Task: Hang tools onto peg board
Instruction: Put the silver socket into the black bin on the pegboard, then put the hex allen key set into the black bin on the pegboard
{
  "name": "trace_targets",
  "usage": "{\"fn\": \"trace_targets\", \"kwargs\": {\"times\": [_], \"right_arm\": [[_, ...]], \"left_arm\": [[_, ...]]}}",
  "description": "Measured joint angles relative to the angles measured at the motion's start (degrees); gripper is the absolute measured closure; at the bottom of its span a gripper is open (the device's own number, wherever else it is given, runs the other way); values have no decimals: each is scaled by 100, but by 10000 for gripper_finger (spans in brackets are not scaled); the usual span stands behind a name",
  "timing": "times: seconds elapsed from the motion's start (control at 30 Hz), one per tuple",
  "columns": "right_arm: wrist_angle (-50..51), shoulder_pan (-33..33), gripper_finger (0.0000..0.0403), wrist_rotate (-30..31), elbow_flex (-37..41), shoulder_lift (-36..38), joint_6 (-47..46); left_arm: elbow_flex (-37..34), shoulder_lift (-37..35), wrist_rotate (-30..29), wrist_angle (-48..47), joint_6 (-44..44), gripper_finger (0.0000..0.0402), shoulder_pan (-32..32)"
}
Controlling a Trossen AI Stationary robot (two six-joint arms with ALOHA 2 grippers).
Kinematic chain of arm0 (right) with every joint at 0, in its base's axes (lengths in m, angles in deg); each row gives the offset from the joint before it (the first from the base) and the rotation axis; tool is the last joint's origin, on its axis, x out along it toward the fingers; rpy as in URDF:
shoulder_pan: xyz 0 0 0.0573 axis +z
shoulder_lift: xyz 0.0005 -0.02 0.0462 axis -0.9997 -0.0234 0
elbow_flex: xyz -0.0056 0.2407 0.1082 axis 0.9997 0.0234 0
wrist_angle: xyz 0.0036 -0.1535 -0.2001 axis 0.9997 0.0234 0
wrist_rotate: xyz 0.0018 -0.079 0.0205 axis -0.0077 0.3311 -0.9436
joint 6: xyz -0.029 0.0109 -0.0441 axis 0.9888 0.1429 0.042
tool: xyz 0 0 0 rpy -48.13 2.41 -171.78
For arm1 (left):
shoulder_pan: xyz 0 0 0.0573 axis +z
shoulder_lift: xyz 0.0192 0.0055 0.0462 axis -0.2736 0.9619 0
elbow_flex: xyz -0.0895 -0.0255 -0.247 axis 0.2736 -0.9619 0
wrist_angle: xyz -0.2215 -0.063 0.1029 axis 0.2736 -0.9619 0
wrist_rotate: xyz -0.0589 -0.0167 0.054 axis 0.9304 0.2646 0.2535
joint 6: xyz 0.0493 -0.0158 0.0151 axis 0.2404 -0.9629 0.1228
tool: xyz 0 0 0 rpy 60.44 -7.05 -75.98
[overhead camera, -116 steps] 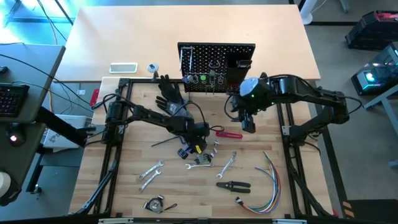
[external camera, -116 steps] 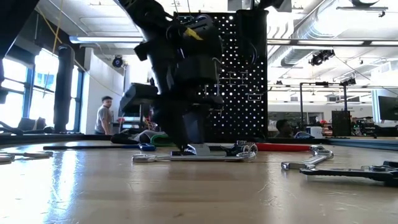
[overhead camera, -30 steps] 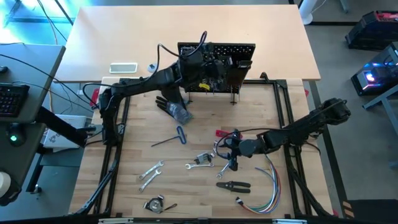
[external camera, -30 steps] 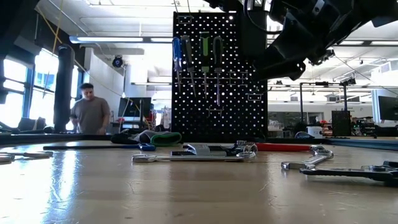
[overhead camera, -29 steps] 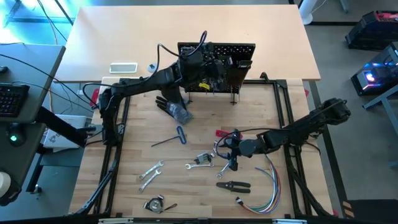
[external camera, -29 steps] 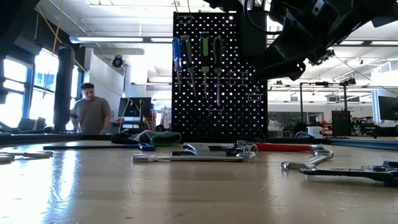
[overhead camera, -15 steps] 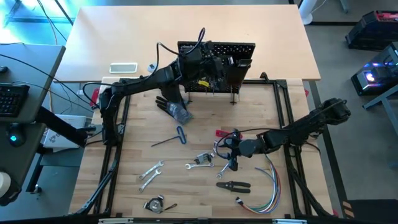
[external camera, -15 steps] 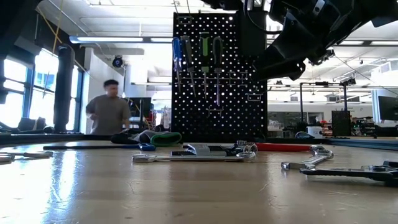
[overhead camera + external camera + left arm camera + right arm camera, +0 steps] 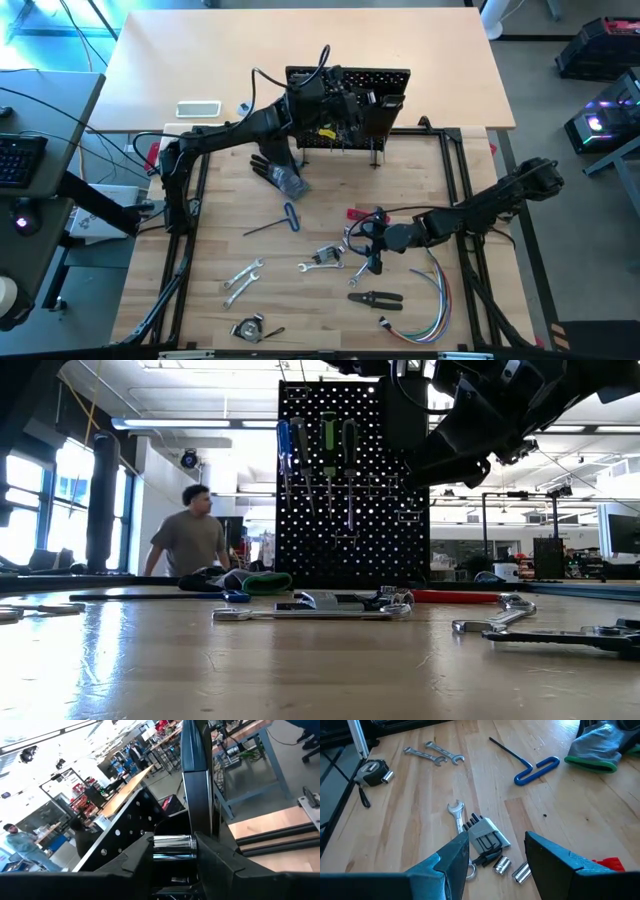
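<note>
Left gripper (image 9: 335, 101) has reached the black perforated peg board (image 9: 392, 78), clutching a shiny silver cylinder (image 9: 172, 847). Released off-target, it falls; right gripper (image 9: 495, 854) gapes empty.

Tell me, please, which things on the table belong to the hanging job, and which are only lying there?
For the job:
- peg board
- blue-handled hex key
- wrenches
- pliers
- red-handled tool

Lying about:
- glove
- coloured wires
- tape measure

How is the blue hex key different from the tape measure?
The blue hex key is long and thin, a dark rod with a looped blue handle; the tape measure is a squat, rounded silver-and-black case. The hex key lies near the glove, the tape measure near the table's edge. Both lie flat on the wood, untouched.
</note>
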Motion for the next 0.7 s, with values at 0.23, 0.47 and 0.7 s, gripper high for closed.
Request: {"fn": "trace_targets", "kwargs": {"times": [0.23, 0.47, 0.7], "right_arm": [[-72, -2, 217, 2, 0, -2, 2], [-85, 0, 217, 2, 0, -2, -24], [-74, 0, 217, 4, 0, -2, 72]], "left_arm": [[2, -1, -21, -69, -40, 234, 11], [2, -2, -21, -83, -46, 226, 11], [0, -135, -353, -274, 178, 226, -187]]}}
